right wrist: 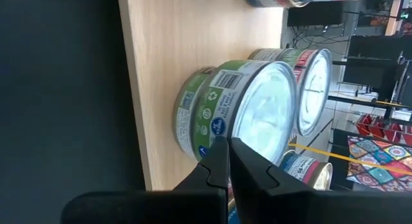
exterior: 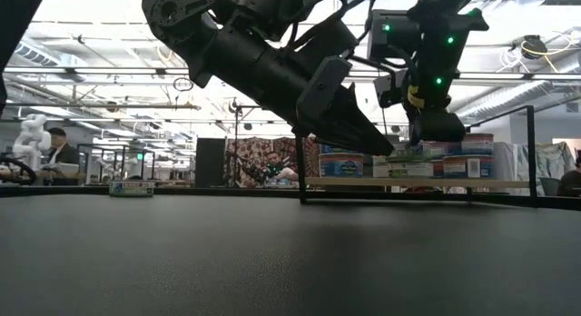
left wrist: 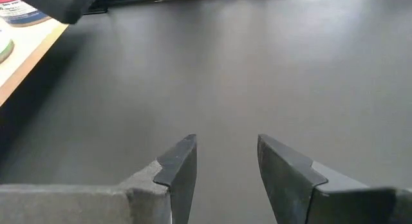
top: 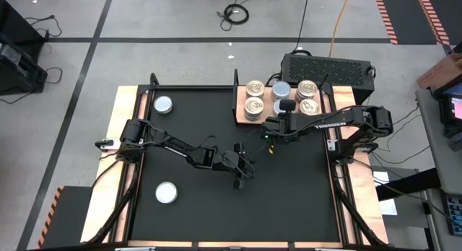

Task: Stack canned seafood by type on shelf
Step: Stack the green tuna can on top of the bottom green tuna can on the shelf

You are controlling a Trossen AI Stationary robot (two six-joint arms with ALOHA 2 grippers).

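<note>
Flat round tins [top: 255,105] — silvery or cream-gold lids — on smooth wooden shelf [top: 240,110].

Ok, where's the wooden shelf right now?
In the high view the shelf sits at the table's far edge, right of centre, carrying stacked tins, with the right end effector above it.

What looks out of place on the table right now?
Two silver-lid tins sit loose on the black mat, one near the far left corner, one front left, away from the stacks on the shelf. Nothing looks tipped, spilled or dented.
</note>
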